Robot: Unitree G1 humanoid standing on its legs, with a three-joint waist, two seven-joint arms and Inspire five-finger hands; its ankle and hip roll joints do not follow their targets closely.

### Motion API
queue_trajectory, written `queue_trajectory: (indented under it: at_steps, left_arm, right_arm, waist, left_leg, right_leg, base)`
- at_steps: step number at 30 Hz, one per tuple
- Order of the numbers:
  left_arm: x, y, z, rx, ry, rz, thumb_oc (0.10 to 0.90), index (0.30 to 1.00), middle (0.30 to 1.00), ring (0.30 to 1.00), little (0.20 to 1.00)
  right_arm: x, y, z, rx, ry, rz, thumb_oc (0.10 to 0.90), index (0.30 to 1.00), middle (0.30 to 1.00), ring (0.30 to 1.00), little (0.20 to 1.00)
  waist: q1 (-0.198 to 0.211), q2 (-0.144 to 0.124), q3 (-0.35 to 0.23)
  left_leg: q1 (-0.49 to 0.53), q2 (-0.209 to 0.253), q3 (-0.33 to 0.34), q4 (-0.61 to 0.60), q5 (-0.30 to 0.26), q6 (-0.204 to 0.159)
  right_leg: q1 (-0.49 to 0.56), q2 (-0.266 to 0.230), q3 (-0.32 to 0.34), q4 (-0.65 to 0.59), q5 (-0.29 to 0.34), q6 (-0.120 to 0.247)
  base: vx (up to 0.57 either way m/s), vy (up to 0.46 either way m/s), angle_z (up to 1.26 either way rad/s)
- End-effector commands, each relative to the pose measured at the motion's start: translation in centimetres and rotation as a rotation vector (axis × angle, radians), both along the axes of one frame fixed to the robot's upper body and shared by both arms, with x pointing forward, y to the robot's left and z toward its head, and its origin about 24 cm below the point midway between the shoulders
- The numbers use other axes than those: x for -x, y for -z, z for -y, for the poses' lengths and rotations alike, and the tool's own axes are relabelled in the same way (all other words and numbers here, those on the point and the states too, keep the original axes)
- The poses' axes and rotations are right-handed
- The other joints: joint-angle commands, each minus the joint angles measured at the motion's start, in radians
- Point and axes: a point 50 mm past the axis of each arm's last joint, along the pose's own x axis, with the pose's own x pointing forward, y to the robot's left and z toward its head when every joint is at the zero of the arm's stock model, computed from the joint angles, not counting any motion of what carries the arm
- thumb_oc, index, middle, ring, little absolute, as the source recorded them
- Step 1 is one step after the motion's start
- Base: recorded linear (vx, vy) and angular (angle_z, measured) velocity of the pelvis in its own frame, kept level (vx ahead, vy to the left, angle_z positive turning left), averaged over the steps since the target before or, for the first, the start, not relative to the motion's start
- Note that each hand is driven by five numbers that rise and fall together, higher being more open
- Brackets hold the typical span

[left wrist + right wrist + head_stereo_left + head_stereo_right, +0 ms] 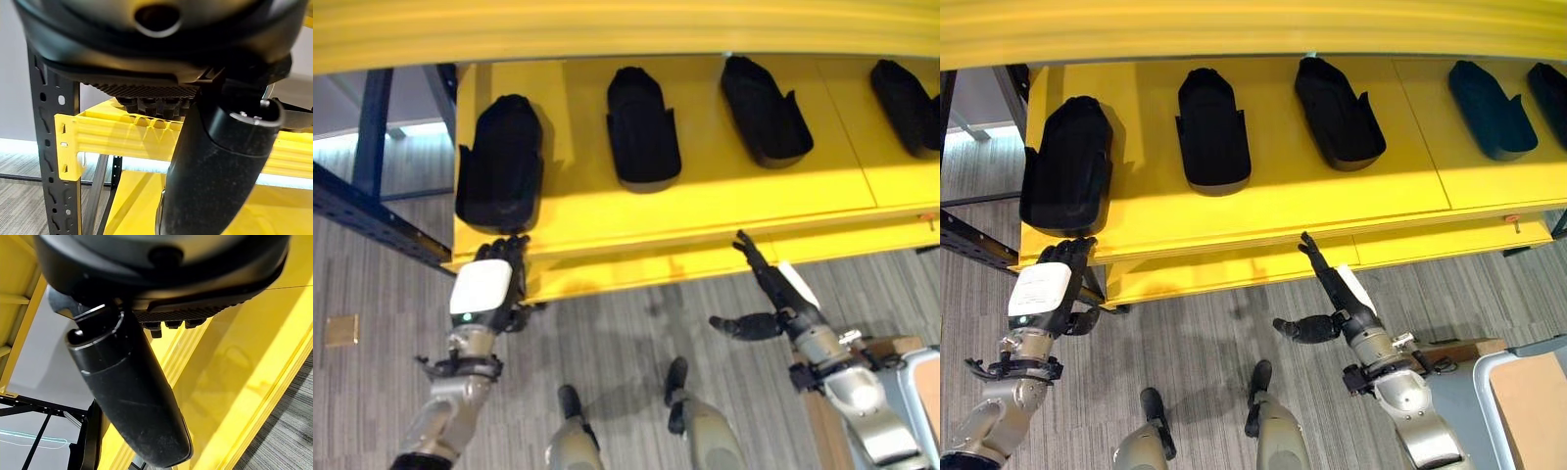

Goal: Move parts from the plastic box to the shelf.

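Left hand [489,289] touches matte black part [501,162] on glossy yellow shelf [705,201].

Both eye views look down on the yellow shelf [705,196]; each wrist view faces it from close up.

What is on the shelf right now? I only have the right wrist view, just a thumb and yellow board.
Observer: Five black parts lie in a row on the yellow shelf.
Operator: Is the right hand holding one?
Observer: No. The right hand is open and empty, its fingers straight and pointing toward the shelf's front edge.
Operator: And the left hand?
Observer: The left hand is at the shelf's front edge, just below the leftmost part.
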Motion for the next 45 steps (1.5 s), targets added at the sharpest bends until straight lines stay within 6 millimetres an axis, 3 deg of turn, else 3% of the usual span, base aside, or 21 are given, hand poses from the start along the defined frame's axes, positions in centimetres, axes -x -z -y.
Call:
queue_trajectory:
  at_steps: [1,15,45]
  left_arm:
    - [-0.9,-4.5,-1.4,-0.098,-0.006,0.207,0.9,1.0,1.0,1.0,1.0]
    - [-2.1,-4.9,-1.4,-0.108,-0.018,0.226,0.9,1.0,1.0,1.0,1.0]
    - [-3.9,-5.7,-1.8,-0.136,-0.05,0.241,0.9,1.0,1.0,1.0,1.0]
  right_arm:
    - [0.1,-4.3,-1.0,-0.014,-0.059,0.238,0.9,1.0,1.0,1.0,1.0]
    - [-0.1,-4.8,-1.2,-0.018,-0.071,0.257,0.9,1.0,1.0,1.0,1.0]
    - [0.3,-4.6,-1.2,-0.012,-0.077,0.244,0.9,1.0,1.0,1.0,1.0]
  waist:
    - [-0.021,-0.016,-0.067]
    - [-0.034,-0.019,-0.048]
    - [-0.063,-0.032,-0.066]
  left_leg:
    - [-0.069,0.05,-0.105,0.107,0.006,-0.017]
    - [-0.084,0.052,-0.1,0.119,-0.006,-0.017]
    - [-0.102,0.064,-0.091,0.14,-0.011,-0.024]
  right_leg:
    - [0.01,-0.09,0.029,0.094,-0.047,0.103]
    - [-0.02,-0.088,0.041,0.119,-0.06,0.104]
    - [-0.055,-0.076,0.072,0.13,-0.058,0.099]
  base:
    - [0.0,0.0,0.0]
    - [0.01,0.006,-0.01]
    - [0.0,0.0,-0.02]
